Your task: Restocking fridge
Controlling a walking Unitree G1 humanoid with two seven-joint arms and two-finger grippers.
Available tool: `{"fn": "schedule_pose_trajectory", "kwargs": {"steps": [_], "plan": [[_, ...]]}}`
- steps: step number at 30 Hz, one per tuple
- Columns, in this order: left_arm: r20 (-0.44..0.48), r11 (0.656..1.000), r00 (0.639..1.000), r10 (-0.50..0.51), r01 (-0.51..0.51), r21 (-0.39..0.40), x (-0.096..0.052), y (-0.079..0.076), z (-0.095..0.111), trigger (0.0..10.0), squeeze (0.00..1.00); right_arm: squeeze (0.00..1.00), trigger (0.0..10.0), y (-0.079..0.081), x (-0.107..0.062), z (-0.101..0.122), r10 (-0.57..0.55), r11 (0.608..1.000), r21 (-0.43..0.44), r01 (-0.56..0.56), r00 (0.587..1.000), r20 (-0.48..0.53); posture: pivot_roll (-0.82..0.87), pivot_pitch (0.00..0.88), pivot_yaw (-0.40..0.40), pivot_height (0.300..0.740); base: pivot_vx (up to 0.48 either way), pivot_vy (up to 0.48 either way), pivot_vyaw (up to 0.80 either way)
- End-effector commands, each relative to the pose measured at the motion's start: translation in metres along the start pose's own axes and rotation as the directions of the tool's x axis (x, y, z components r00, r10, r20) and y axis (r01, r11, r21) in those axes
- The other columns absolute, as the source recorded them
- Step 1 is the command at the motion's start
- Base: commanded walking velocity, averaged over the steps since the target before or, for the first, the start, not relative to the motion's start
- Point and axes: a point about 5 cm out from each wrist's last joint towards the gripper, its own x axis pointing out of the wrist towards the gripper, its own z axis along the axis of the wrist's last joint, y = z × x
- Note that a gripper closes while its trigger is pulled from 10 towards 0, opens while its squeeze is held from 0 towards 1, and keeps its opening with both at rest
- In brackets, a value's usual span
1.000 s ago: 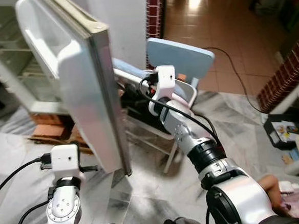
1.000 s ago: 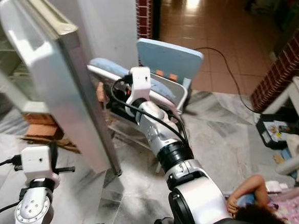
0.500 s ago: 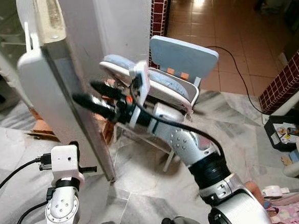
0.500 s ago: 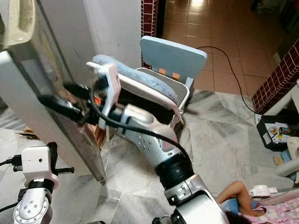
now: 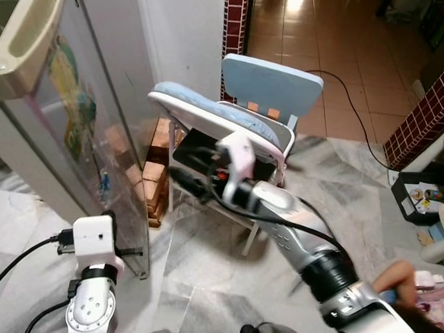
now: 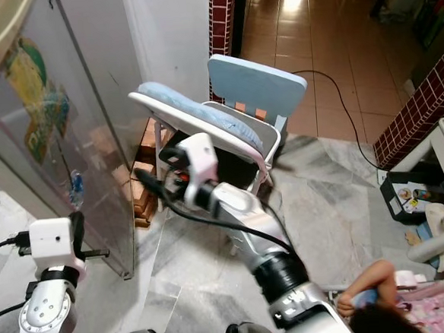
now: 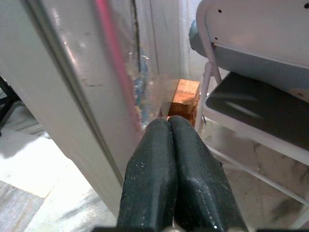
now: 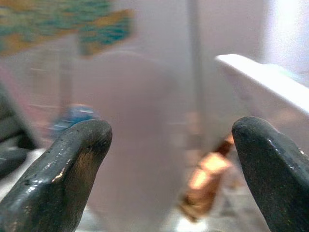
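Observation:
The fridge door (image 5: pixel 68 139) stands at the left, still well open, its shiny outer face with a colourful sticker (image 5: pixel 76 93) turned towards me. My right arm reaches out across the middle. Its right gripper (image 5: pixel 186 180) is open and empty, a short way off the door's face. In the right wrist view the two fingers (image 8: pixel 63 169) are spread wide before the door and sticker. My left gripper (image 7: pixel 169 123) is shut on nothing, low by the door's bottom edge. Its wrist box (image 5: pixel 94 236) is at lower left.
A light-blue chair (image 5: pixel 266 87) with a folded seat stands just right of the door. Orange bricks (image 5: pixel 156 179) are stacked between chair and fridge. A black cable (image 5: pixel 347 104) runs over the tiled floor. A person's arm (image 5: pixel 393 276) lies at lower right.
The fridge door has swung partway towards shut. My right gripper, which was against the door half a second ago, now sits off it.

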Motion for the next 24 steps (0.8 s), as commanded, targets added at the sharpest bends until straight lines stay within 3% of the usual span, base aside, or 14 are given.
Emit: {"fn": "schedule_pose_trajectory", "kwargs": {"steps": [1, 4, 9, 17, 19, 24], "plan": [[-0.016, 1.000, 1.000, -0.008, 0.007, -0.005, -0.001, 0.001, -0.003, 10.0, 0.00, 0.00, 10.0, -0.004, -0.006, 0.004, -0.040, 0.999, -0.027, 0.041, 0.999, 0.028, 0.07, 0.123, -0.046, 0.735, 0.000, 0.000, 0.00], [-0.018, 1.000, 1.000, -0.008, 0.008, -0.012, 0.000, 0.001, -0.003, 10.0, 0.00, 0.00, 10.0, -0.016, -0.019, -0.008, -0.125, 0.992, -0.021, 0.125, 0.992, -0.001, 0.07, 0.121, -0.045, 0.735, 0.000, 0.000, 0.00], [-0.018, 1.000, 1.000, 0.001, 0.000, 0.014, 0.007, 0.009, -0.002, 10.0, 0.00, 0.00, 10.0, -0.018, -0.023, -0.013, -0.157, 0.987, -0.040, 0.156, 0.988, -0.005, 0.06, 0.117, -0.036, 0.735, 0.000, 0.328, 0.00], [0.026, 0.989, 0.992, 0.121, -0.123, 0.081, 0.024, 0.043, 0.006, 10.0, 0.00, 0.00, 10.0, -0.018, -0.023, -0.012, -0.173, 0.983, -0.052, 0.173, 0.985, 0.005, 0.06, 0.110, -0.036, 0.735, 0.000, 0.480, 0.00], [0.026, 0.979, 0.983, 0.180, -0.181, 0.094, 0.027, 0.057, 0.004, 10.0, 0.00, 0.00, 10.0, -0.019, -0.024, -0.013, -0.177, 0.983, -0.056, 0.177, 0.984, 0.004, 0.06, 0.107, -0.038, 0.735, 0.000, 0.309, 0.00], [0.026, 0.963, 0.969, 0.245, -0.246, 0.106, 0.030, 0.074, 0.004, 10.0, 0.00, 0.00, 10.0, -0.021, -0.026, -0.015, -0.187, 0.980, -0.064, 0.186, 0.982, -0.003, 0.05, 0.105, -0.042, 0.735, 0.000, 0.117, 0.00]]}}
